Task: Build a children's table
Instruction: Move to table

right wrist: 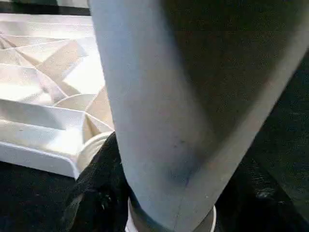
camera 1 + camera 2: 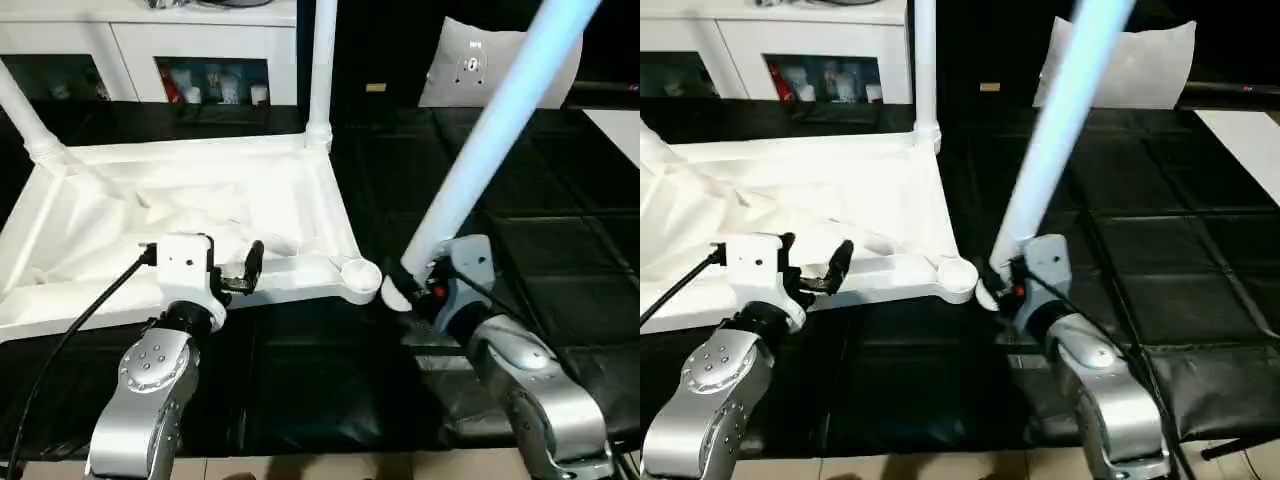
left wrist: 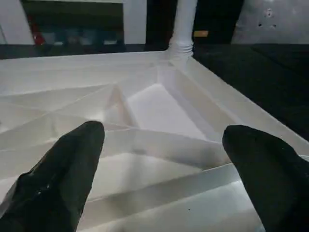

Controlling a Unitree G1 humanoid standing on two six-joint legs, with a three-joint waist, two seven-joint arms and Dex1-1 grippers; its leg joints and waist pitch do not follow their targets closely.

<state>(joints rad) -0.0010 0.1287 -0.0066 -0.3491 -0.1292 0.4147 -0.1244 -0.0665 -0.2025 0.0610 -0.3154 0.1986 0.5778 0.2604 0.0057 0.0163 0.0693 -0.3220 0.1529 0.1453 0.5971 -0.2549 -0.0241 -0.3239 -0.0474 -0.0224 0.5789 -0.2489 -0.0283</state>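
The children's table top (image 2: 300, 270) lies upside down on the black mat, ribbed underside up. One leg (image 2: 322, 70) stands screwed into its far right corner and another (image 2: 25, 115) into its far left corner. The near right corner socket (image 2: 358, 272) is empty. My right gripper (image 2: 415, 285) is shut on the lower end of a third leg (image 2: 490, 130). This leg slants up to the right, and its foot hangs just right of that socket. My left gripper (image 2: 205, 262) stands open at the top's near edge, its fingers (image 3: 72, 164) apart over the rim and holding nothing.
A black padded mat (image 2: 560, 250) covers the work surface to the right and in front. A white cabinet (image 2: 130, 50) with glass doors stands at the back. A white cushion (image 2: 470, 65) leans at the back right, and a white surface (image 2: 620, 130) shows at the far right.
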